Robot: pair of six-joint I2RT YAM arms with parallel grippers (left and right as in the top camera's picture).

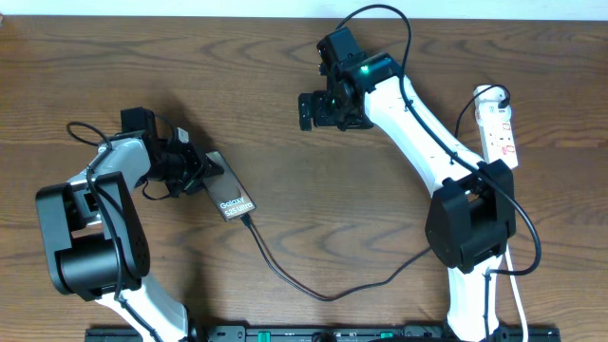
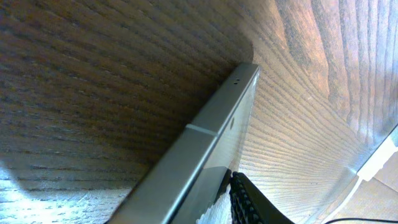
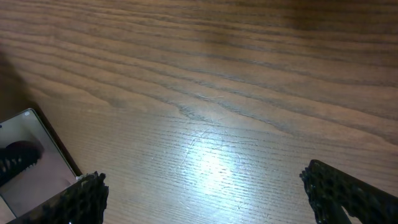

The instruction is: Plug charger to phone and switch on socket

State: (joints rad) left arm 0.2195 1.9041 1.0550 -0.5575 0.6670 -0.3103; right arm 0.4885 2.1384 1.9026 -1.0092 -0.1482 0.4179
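The phone [image 1: 231,192] lies slanted on the table at centre left, with white lettering on its face. My left gripper [image 1: 198,171] is opening at its upper-left end. In the left wrist view the phone's metal edge [image 2: 211,140] runs up from the black finger [image 2: 249,200] close to it. The charger [image 1: 328,295] is a thin black cable. Its plug tip [image 1: 248,220] meets the phone's lower end. The white socket [image 1: 500,125] lies at the far right. My right gripper [image 1: 313,110] [image 3: 211,196] is open and empty over bare wood. A phone corner [image 3: 37,158] shows at its lower left.
The charger cable loops across the front of the table toward the right arm's base [image 1: 470,223]. A black cord [image 1: 465,109] curls beside the socket's top end. A white object [image 2: 380,158] shows at the right edge of the left wrist view.
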